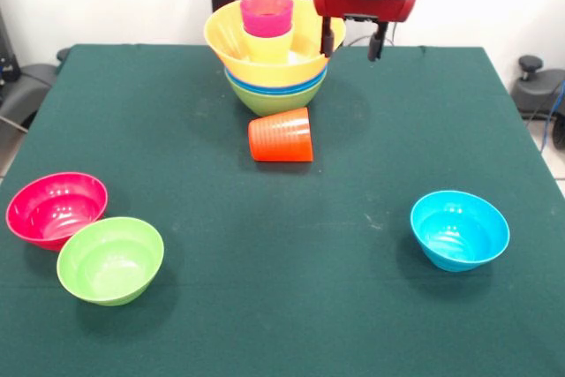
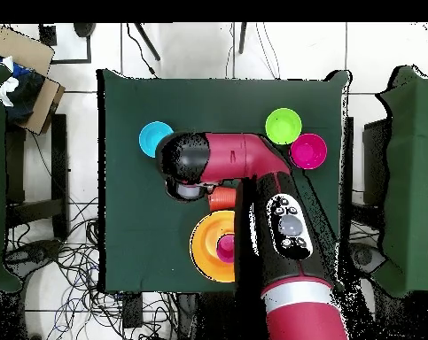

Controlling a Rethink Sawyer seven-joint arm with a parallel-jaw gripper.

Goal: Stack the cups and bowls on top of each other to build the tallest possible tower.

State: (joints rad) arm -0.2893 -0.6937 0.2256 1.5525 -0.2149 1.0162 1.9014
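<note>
The tower (image 1: 275, 77) stands at the far middle of the table: a green bowl lowest, blue rims above it, and the wide orange-yellow bowl (image 1: 225, 37) on top. Inside that bowl a yellow cup (image 1: 267, 45) stands with a smooth pink-purple cup (image 1: 267, 13) on it. The ribbed orange-red cup (image 1: 281, 135) rests on the cloth just in front of the tower, no mouth showing. My gripper (image 1: 351, 44) hangs open and empty just right of the tower, one finger (image 1: 327, 41) close to the orange-yellow rim. In the overhead view the arm hides part of the tower (image 2: 208, 250).
A pink-red bowl (image 1: 56, 207) and a green bowl (image 1: 110, 259) touch at the near left; a light-blue bowl (image 1: 459, 229) sits at the near right. All stand mouth up on the green table (image 1: 265, 324). Other green-covered tables flank the table (image 2: 27, 66).
</note>
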